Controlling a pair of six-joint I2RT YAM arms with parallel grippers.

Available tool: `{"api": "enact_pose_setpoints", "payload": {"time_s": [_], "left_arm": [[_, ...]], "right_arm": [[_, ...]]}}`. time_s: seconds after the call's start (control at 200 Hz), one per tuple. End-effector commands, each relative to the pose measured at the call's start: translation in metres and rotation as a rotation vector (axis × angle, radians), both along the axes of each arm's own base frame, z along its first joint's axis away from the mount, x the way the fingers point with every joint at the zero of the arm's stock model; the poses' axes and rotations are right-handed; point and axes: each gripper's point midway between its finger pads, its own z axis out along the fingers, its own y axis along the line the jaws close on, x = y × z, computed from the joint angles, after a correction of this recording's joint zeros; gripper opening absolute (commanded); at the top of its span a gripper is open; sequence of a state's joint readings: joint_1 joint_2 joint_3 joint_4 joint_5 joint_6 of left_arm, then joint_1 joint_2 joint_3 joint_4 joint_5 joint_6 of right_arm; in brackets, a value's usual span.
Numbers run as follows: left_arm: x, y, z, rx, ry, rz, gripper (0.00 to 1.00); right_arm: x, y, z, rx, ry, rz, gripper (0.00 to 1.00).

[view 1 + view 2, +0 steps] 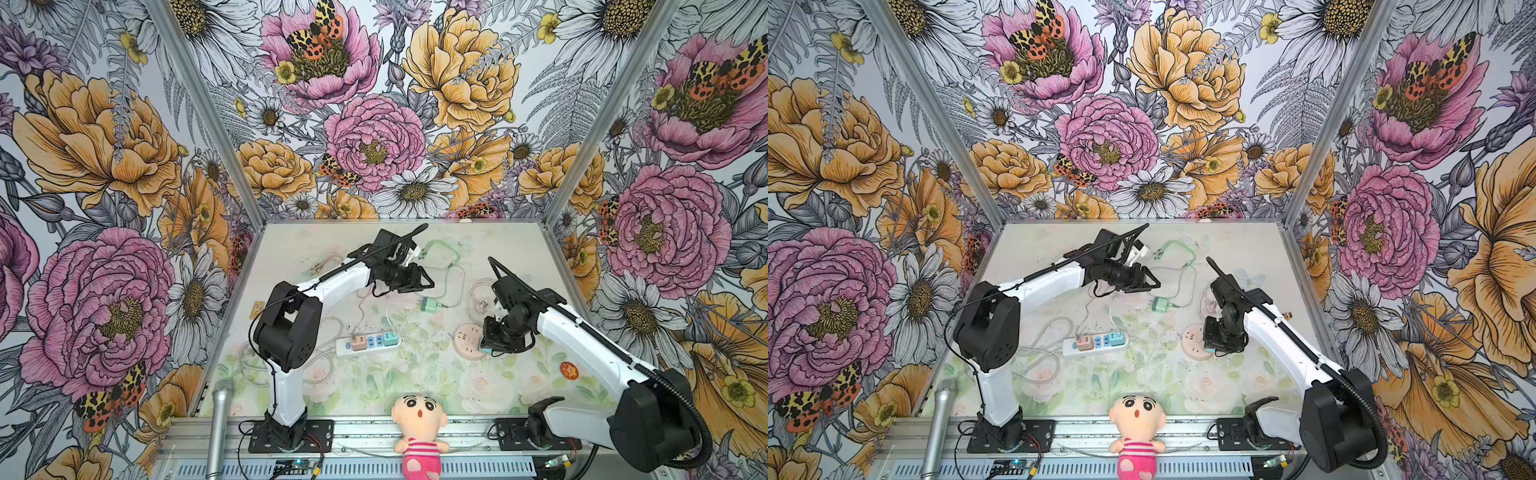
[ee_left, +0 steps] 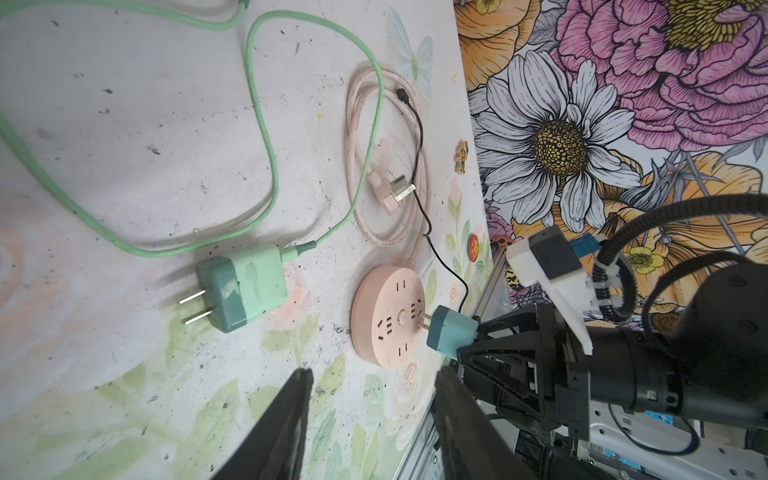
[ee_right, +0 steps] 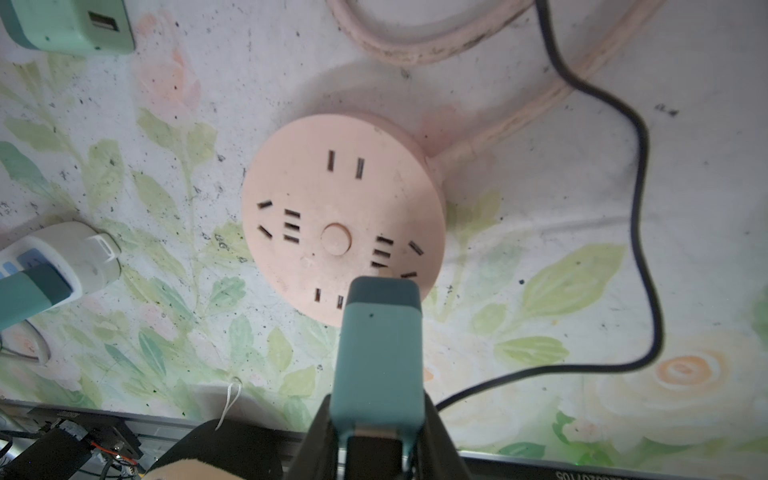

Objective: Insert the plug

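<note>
Teal block-shaped plastic plug (image 1: 485, 351) sits pinched in the right gripper (image 1: 489, 348) in both top views. It is at the right-hand edge of the round pink plastic socket (image 1: 466, 338), which lies flat on the flower-printed table (image 1: 415, 386). The left gripper (image 1: 428, 283) is farther back, well apart from the socket and near a mint-green two-pin charger (image 1: 430, 304) lying on its side. A white plastic power strip (image 1: 353, 348) carrying coloured adapters lies left of the socket. A plush doll in a pink striped shirt (image 1: 419, 432) and a silver microphone (image 1: 218, 419) sit at the near edge.

In the left wrist view, the left gripper's two black fingers (image 2: 291, 419) stand apart with nothing between them. Beyond them the plug (image 2: 451, 334) is clamped in the right gripper (image 2: 471, 353), tilted, with a metal pin over the socket's (image 2: 386, 320) face near the rim. Whether that pin sits in a slot cannot be told. The charger (image 2: 245, 286) lies just beside the socket, pins pointing away from it. A coiled pink cable (image 2: 353, 137) and a thin black cable (image 2: 419, 137) lie behind.

In the right wrist view, the jaws press the plug's (image 3: 380, 345) two sides. Its front end covers the socket's (image 3: 332, 199) near rim, next to a pair of slots.
</note>
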State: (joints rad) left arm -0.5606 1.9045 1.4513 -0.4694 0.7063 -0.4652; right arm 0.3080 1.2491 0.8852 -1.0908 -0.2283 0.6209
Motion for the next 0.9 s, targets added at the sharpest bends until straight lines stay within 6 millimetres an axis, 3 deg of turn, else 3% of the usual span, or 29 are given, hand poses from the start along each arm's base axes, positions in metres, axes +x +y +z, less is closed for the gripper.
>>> {"api": "enact_pose_setpoints", "payload": {"time_s": [0.0, 0.46, 0.896], "left_arm": [[-0.001, 0.0, 0.015, -0.025, -0.044, 0.003, 0.51], [0.002, -0.004, 0.012, -0.035, -0.027, 0.008, 0.5], [0.001, -0.008, 0.008, -0.036, -0.011, 0.004, 0.5]], "right_arm": [[0.003, -0.007, 0.001, -0.033, -0.021, -0.015, 0.0], [0.013, -0.003, 0.003, -0.01, -0.051, -0.001, 0.0], [0.01, 0.0, -0.008, 0.009, -0.031, -0.013, 0.0]]}}
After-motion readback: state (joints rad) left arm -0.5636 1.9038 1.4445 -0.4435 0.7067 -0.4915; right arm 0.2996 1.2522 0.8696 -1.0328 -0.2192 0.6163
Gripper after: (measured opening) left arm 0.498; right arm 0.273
